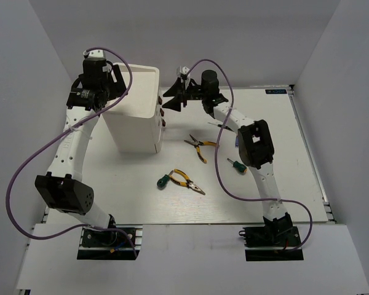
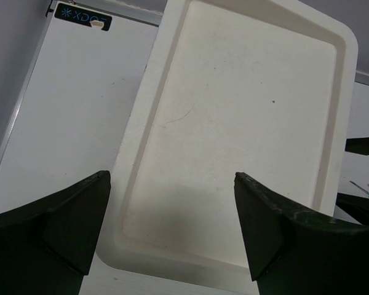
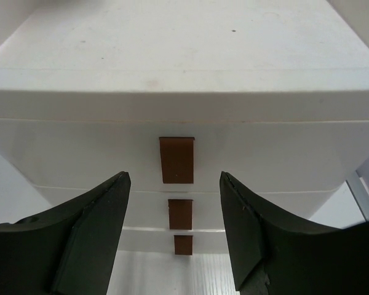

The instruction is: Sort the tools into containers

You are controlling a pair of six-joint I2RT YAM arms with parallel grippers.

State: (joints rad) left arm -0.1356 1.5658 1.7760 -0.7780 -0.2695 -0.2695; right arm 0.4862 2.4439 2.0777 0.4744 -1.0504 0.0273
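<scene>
Barely begun. Loose, midway between bench edges: yellow-and-black-handled pliers (image 1: pixel 200 147), stubby green-handled screwdrivers (image 1: pixel 236 165). Shut, toward far-left corner: tall white drawer box (image 1: pixel 138 123). Released: left gripper (image 2: pixel 172 175), right gripper (image 3: pixel 175 178).

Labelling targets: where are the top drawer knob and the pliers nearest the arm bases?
Top drawer knob (image 3: pixel 176 160), right wrist view, middle of its face.
Nearer pliers (image 1: pixel 192 184), top view, at the joint.

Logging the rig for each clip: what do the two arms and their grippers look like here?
The left arm and right arm are both built of white links with chunky black joints. A thin purple cable loops loosely along each. The left gripper and right gripper have matte black, wedge-shaped fingers tapering to points.
</scene>
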